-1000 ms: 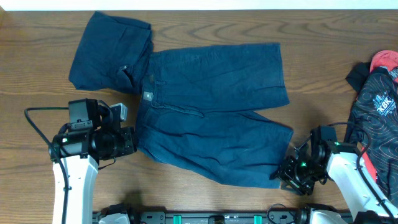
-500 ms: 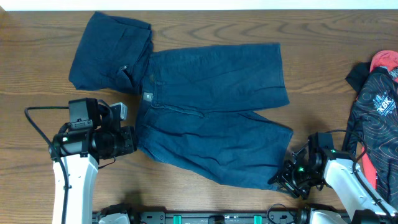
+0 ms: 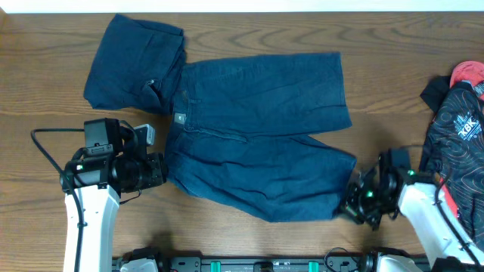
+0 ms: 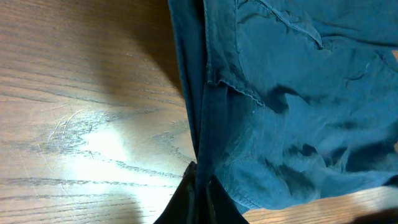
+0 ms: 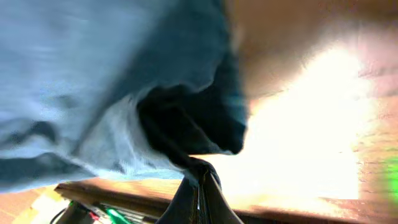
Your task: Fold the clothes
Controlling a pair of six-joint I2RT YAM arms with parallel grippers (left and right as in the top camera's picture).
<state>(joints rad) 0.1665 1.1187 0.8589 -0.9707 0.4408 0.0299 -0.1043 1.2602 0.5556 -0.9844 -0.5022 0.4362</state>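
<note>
White lettering (image 3: 466,125), perhaps "KBK", marks the black patterned garment (image 3: 454,151) at far right; the waistband patch (image 3: 180,116) on the shorts (image 3: 257,143) is too small to read.

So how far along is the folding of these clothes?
One navy bundle already lies folded at top left. In hand: the left hand and right hand each pinch the flat shorts. Left: folding them, perhaps also the patterned garment far right.

Dark blue shorts (image 3: 257,136) lay spread flat, waistband pinched in the left gripper's (image 3: 162,171) closed jaws, one leg's hem bunched in the right gripper's (image 3: 349,206), with a folded bundle (image 3: 134,64) beyond the left.
</note>
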